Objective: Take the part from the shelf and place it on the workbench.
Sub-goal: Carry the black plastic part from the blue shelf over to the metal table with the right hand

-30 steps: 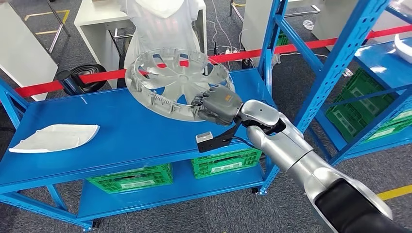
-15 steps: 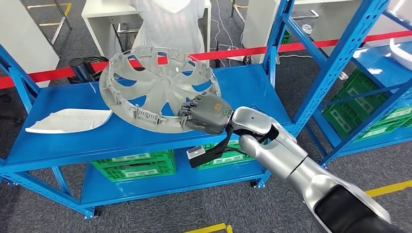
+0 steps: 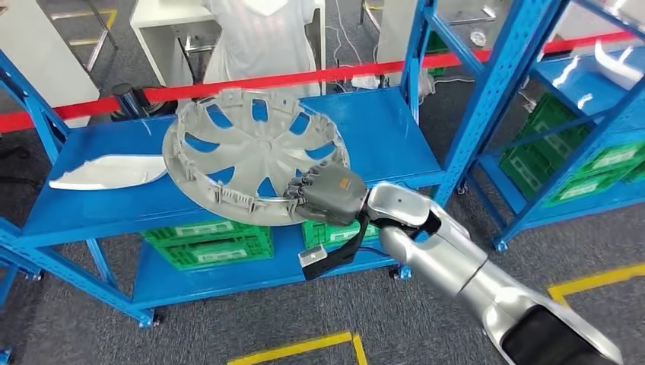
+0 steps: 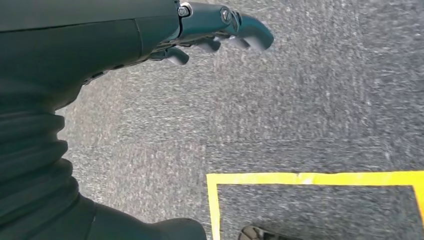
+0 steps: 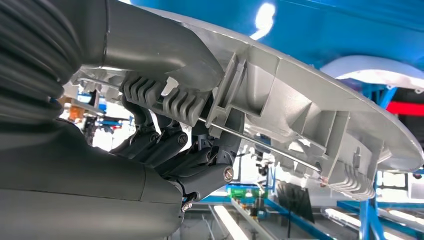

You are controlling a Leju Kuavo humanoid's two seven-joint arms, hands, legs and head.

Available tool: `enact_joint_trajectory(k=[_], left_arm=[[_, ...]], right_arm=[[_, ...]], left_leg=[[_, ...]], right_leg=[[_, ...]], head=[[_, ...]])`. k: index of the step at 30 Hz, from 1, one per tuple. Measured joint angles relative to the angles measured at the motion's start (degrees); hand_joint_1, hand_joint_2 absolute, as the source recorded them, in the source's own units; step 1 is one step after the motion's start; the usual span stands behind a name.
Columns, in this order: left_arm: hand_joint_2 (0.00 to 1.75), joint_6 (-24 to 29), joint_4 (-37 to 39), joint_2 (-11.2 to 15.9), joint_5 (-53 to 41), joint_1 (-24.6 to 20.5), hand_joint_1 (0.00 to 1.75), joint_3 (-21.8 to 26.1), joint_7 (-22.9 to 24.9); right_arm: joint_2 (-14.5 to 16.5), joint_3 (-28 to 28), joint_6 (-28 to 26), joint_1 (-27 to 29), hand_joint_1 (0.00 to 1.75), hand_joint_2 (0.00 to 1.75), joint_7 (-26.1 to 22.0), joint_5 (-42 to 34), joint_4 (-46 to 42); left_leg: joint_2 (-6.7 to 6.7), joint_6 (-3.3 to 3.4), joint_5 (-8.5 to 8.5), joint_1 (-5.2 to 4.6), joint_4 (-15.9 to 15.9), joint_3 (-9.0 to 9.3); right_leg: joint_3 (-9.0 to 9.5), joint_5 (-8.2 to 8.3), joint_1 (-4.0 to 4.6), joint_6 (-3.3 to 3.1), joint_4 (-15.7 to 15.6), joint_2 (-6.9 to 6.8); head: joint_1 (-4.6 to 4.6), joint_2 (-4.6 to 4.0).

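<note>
Over the blue shelf (image 3: 395, 137), the grey wheel cover (image 3: 243, 152) hung tilted, its near rim pinched by the right hand (image 3: 327, 194). Left hand (image 4: 220, 30) hung over carpet, fingers loosely apart, empty. Best carry it to the workbench, settle it flat there, then let go.

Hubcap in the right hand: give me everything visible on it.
The hubcap is a round, light grey disc, plastic by its look, with spokes and openings between them radiating from a plain centre, and ribbed clips around the rim. Its inner side faces up toward the head camera. It is tilted, far edge higher, over the blue shelf top. The right hand grips its near rim; the right wrist view shows the thumb on one face and the fingers on the other, by a clip and a wire ring.
</note>
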Motion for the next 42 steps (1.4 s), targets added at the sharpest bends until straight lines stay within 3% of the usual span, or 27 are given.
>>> enact_joint_trajectory(k=[2,3,4,5,7,9,11,13,14,17,18,19,20,22,24,25,26,28,30,32,33,34,35,37,38,40,42], left_arm=[[1.75,0.01,-0.01,0.02,0.07,-0.05,0.00,-0.02,0.10],[1.75,-0.09,-0.01,0.08,0.16,-0.08,0.00,-0.02,0.16],[1.75,-0.20,-0.01,0.18,0.25,-0.11,0.00,-0.02,0.21],[1.75,-0.30,-0.01,0.28,0.34,-0.14,0.00,-0.01,0.25],[1.75,-0.34,-0.03,0.44,0.39,-0.24,0.00,0.00,0.31],[1.75,-0.26,-0.05,0.50,0.42,-0.38,0.00,0.01,0.45],[1.75,-0.09,-0.05,0.50,0.47,-0.44,0.00,0.02,0.66],[1.75,0.05,-0.03,0.46,0.60,-0.33,0.00,0.04,0.89],[1.75,0.09,-0.03,0.45,0.70,-0.27,0.00,0.05,0.99],[1.75,0.15,-0.07,0.46,0.99,-0.26,0.00,0.09,0.91],[1.75,0.15,-0.07,0.45,1.05,-0.25,0.00,0.09,0.79],[1.75,0.15,-0.07,0.45,1.09,-0.23,0.00,0.10,0.65],[1.75,0.15,-0.07,0.44,1.14,-0.21,0.00,0.10,0.48],[1.75,0.14,-0.07,0.39,1.19,-0.22,0.00,0.11,0.15],[1.75,0.14,-0.07,0.29,1.10,-0.27,0.00,0.11,-0.02],[1.75,0.17,-0.07,0.24,1.03,-0.29,0.00,0.11,-0.05],[1.75,0.20,-0.07,0.22,0.94,-0.30,0.00,0.10,-0.06],[1.75,0.26,-0.06,0.27,0.76,-0.21,0.00,0.10,-0.02],[1.75,0.32,-0.03,0.34,0.57,-0.07,0.00,0.11,0.10],[1.75,0.52,-0.02,0.38,0.46,-0.08,0.00,0.11,0.19],[1.75,0.66,-0.02,0.40,0.43,-0.11,0.00,0.11,0.21],[1.75,0.78,-0.03,0.43,0.42,-0.13,0.00,0.11,0.22],[1.75,0.91,-0.03,0.46,0.42,-0.14,0.00,0.11,0.25],[1.75,1.14,-0.03,0.51,0.42,-0.16,0.00,0.11,0.28],[1.75,1.21,-0.04,0.50,0.43,-0.21,0.00,0.11,0.29],[1.75,1.23,-0.07,0.47,0.54,-0.36,0.00,0.11,0.29],[1.75,1.03,-0.08,0.46,0.80,-0.42,0.00,0.11,0.29]], right_arm=[[-0.20,0.26,0.03,0.35,1.75,1.75,0.03,0.04,-0.39],[-0.25,0.46,0.06,0.45,1.75,1.75,0.00,0.06,-0.47],[-0.25,0.69,0.11,0.48,1.75,1.75,-0.05,0.08,-0.47],[-0.25,0.91,0.15,0.48,1.75,1.75,-0.12,0.09,-0.47],[-0.22,1.18,0.19,0.48,1.75,1.75,-0.28,0.09,-0.48],[-0.16,1.31,0.20,0.42,1.75,1.75,-0.29,0.08,-0.48],[-0.07,1.43,0.22,0.37,1.75,1.75,-0.25,0.07,-0.48],[0.01,1.66,0.27,0.40,1.75,1.75,-0.32,0.07,-0.43],[0.03,1.79,0.29,0.41,1.75,1.75,-0.34,0.07,-0.40],[0.09,2.06,0.30,0.38,1.75,1.75,-0.39,-0.04,-0.34],[0.12,2.13,0.30,0.38,1.75,1.75,-0.39,-0.06,-0.29],[0.14,2.21,0.29,0.38,1.75,1.75,-0.39,-0.02,-0.22],[0.15,2.30,0.27,0.38,1.75,1.75,-0.40,0.07,-0.13],[0.20,2.39,0.15,0.32,1.75,1.75,-0.39,0.31,0.02],[0.33,2.40,-0.10,0.19,1.75,1.75,-0.34,0.47,0.09],[0.39,2.42,-0.31,0.12,1.75,1.75,-0.33,0.53,0.11],[0.42,2.43,-0.52,0.10,1.75,1.75,-0.32,0.60,0.13],[0.43,2.48,-0.92,0.12,1.75,1.75,-0.31,0.77,0.17],[0.54,2.51,-1.18,0.12,1.75,1.75,-0.22,0.94,0.19],[0.68,2.55,-1.30,0.10,1.75,1.75,-0.01,1.11,0.19],[0.72,2.56,-1.31,0.15,1.75,1.75,0.13,1.17,0.19],[0.73,2.57,-1.32,0.23,1.75,1.75,0.25,1.20,0.19],[0.73,2.59,-1.32,0.34,1.75,1.75,0.33,1.20,0.19],[0.73,2.60,-1.32,0.57,1.75,1.75,0.32,1.20,0.19],[0.72,2.60,-1.32,0.62,1.75,1.75,0.27,1.20,0.18],[0.74,2.60,-1.32,0.63,1.75,1.75,0.15,1.27,0.18],[0.84,2.62,-1.29,0.60,1.75,1.75,-0.08,1.46,0.22]], left_leg=[[-0.01,-0.59,-5.20,0.25,6.35,-1.53],[0.00,-0.77,-6.36,0.36,9.20,-1.79],[0.01,-0.87,-6.22,0.41,10.82,-1.43],[0.01,-0.89,-5.00,0.44,10.78,-0.31],[0.01,-0.76,-2.74,0.49,5.70,4.51],[-0.16,-0.16,-3.52,0.32,-1.73,9.90],[-0.35,0.83,-4.39,0.01,-4.91,11.60],[-0.21,1.93,-3.46,-0.04,-4.81,10.62],[-0.08,2.46,-2.86,-0.02,-4.82,10.02],[0.08,3.37,-0.82,-0.15,-4.75,7.63],[0.07,3.47,-0.15,-0.29,-4.65,6.71],[0.06,3.54,0.49,-0.45,-4.50,5.74],[0.05,3.57,1.11,-0.62,-4.30,4.73],[0.02,3.54,2.21,-0.89,-3.80,2.97],[0.03,3.19,3.14,-1.00,-3.47,1.95],[0.08,2.90,3.60,-0.89,-3.46,1.76],[0.13,2.53,4.10,-0.77,-3.61,1.66],[0.11,1.81,4.57,-0.68,-3.78,1.35],[-0.02,1.11,1.41,-0.67,-1.55,0.29],[-0.05,0.37,-4.47,-0.28,4.68,-1.29],[-0.04,0.02,-6.33,-0.07,8.25,-1.87],[-0.03,-0.29,-6.77,0.13,11.04,-1.96],[-0.02,-0.54,-5.81,0.31,12.28,-1.33],[-0.02,-0.91,-2.66,0.64,8.87,2.80],[-0.05,-1.04,-2.46,0.74,4.77,6.07],[-0.19,-0.49,-4.20,0.69,-2.57,11.02],[-0.23,0.73,-4.99,0.37,-4.76,11.71]], right_leg=[[-1.48,1.24,-0.05,-0.17,-0.01,-0.03],[-2.32,1.88,-0.06,-0.19,0.02,-0.05],[-3.22,2.54,-0.07,-0.12,0.07,-0.07],[-4.13,3.21,-0.08,0.00,0.12,-0.06],[-5.70,4.42,-0.06,0.43,0.30,-0.04],[-6.57,5.44,0.08,1.05,0.49,-0.11],[-6.86,6.52,0.16,1.72,0.40,-0.26],[-7.37,6.62,-0.02,2.39,0.53,-0.28],[-8.02,5.17,-0.13,2.69,1.66,-0.25],[-11.11,-2.98,-0.19,3.15,11.19,-0.18],[-11.73,-4.42,-0.14,3.14,14.72,-0.17],[-11.64,-4.42,-0.05,3.00,16.93,-0.16],[-10.65,-3.32,0.09,2.71,17.39,-0.13],[-5.70,-0.82,0.66,1.59,12.47,-0.06],[0.22,-1.75,1.26,0.56,4.35,-0.05],[1.92,-2.61,1.49,0.31,1.62,-0.03],[2.51,-2.98,1.65,0.27,0.29,-0.02],[1.90,-1.79,1.53,0.01,-0.35,-0.10],[0.71,-0.20,1.02,-0.47,-0.85,-0.29],[-0.93,1.27,0.72,-0.60,-0.86,-0.34],[-1.82,1.96,0.63,-0.46,-0.81,-0.38],[-2.76,2.66,0.54,-0.31,-0.71,-0.41],[-3.73,3.33,0.42,-0.11,-0.56,-0.45],[-5.62,4.53,0.14,0.42,-0.06,-0.48],[-6.40,5.01,0.10,0.75,0.27,-0.47],[-7.21,5.94,0.15,1.43,0.70,-0.48],[-7.43,7.05,0.12,2.16,0.52,-0.52]], head=[[-0.20,0.00],[-0.25,0.00],[-0.25,0.00],[-0.27,0.00],[-0.29,0.00],[-0.25,0.00],[-0.22,0.00],[-0.22,0.00],[-0.19,0.00],[-0.10,0.00],[-0.10,0.00],[-0.10,0.00],[-0.09,0.00],[-0.11,0.00],[-0.15,0.00],[-0.11,0.00],[-0.07,0.00],[0.05,0.00],[-0.06,0.00],[-0.20,0.00],[-0.23,0.00],[-0.23,0.00],[-0.23,0.00],[-0.24,0.00],[-0.26,0.00],[-0.25,0.00],[-0.24,0.00]])
